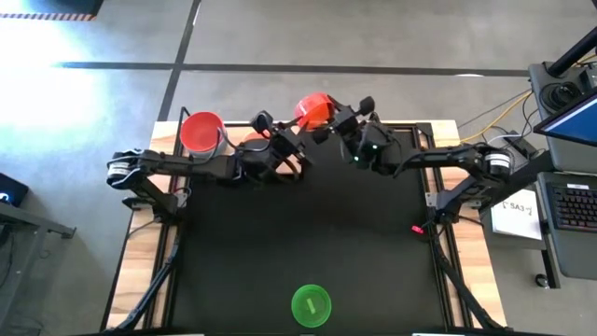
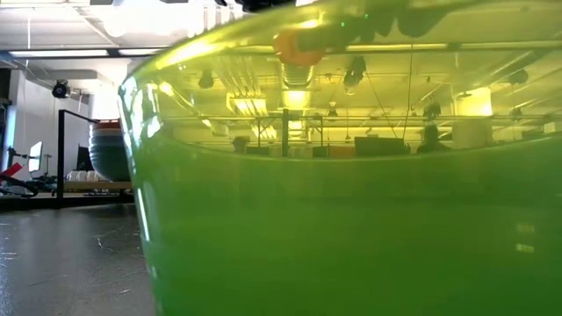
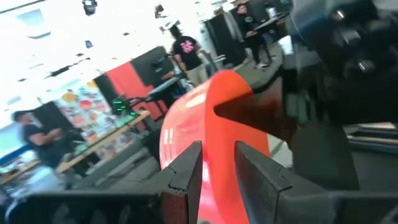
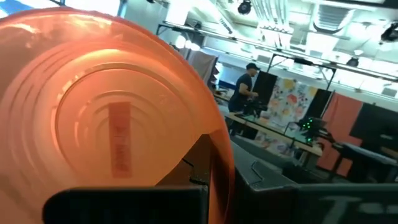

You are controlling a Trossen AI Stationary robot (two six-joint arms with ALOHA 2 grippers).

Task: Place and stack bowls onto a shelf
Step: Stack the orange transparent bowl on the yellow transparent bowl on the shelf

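Note:
An orange-red bowl is held in the air over the table's far edge, between my two grippers. My left gripper reaches it from the left and is still partly open around its rim. My right gripper comes from the right and is shut on its rim. A stack of bowls with a red one on top stands on the wooden shelf at the far left. A green bowl rests on its base near the table's near edge. My left gripper has the red bowl's wall near the rim between its two fingers, coming level from the table's left. The bowl is lifted clear and tipped on its side. My right gripper pinches the bowl's rim, one finger showing on the inside and the other hidden behind the translucent wall. It comes from the table's right, and the bowl's open inside faces its wrist camera.
The green bowl stands right in front of the low camera and fills most of that view. The shelf's black post rises at the far left. People stand in the room beyond. Black table top lies between the arms and the green bowl.

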